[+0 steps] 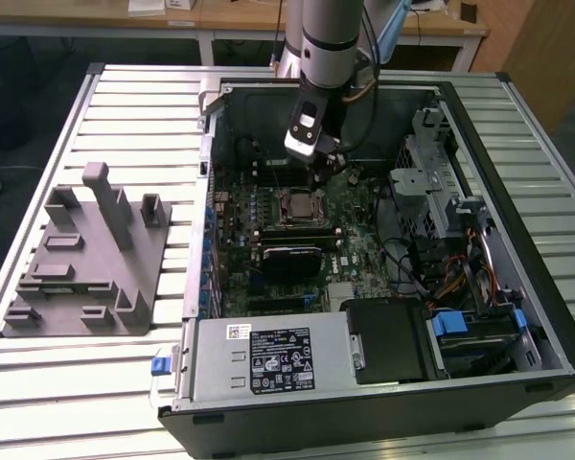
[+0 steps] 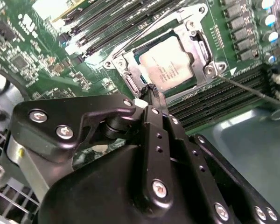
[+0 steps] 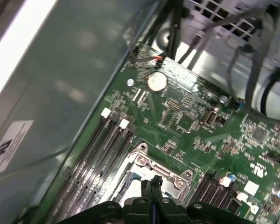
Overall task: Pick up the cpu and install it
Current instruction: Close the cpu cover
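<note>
inside the open black tower computer case (image 1: 364, 426), on the green motherboard (image 1: 359, 244), the small square cpu with a pale silvery metal top (image 2: 170, 63) lies flat in the dark metal-framed socket (image 2: 206, 70). the black two-fingered gripper (image 2: 151, 91) hangs just over the socket's edge, its fingers pressed together on nothing. a white printed label (image 1: 280, 359) sits on the grey power supply box (image 1: 220, 369). a grey plastic block fixture (image 1: 86, 259) stands beside the case on the slatted metal table (image 1: 57, 383).
</note>
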Robot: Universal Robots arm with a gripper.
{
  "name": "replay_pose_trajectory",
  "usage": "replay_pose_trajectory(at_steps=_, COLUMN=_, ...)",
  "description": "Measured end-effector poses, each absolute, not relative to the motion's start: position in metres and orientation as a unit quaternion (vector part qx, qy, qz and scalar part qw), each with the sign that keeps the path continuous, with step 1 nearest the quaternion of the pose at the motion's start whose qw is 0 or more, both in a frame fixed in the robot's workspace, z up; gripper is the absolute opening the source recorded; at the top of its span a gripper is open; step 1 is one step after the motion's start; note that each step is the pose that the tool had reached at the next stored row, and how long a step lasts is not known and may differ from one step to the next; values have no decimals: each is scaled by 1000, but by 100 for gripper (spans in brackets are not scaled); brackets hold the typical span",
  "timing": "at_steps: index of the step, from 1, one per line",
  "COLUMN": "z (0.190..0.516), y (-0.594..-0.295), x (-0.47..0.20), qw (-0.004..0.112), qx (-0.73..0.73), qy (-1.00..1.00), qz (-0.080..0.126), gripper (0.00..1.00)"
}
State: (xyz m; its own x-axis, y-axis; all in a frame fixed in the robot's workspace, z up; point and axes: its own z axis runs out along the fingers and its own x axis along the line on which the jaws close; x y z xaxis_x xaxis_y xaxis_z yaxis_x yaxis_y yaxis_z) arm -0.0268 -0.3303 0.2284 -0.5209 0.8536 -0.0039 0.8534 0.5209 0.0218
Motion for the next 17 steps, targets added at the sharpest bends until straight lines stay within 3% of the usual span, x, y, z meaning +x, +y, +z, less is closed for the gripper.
replay_pose_trajectory(at_steps=17, z=228, y=-330, x=-27, qw=8, qx=354, qy=935, qz=5, gripper=11)
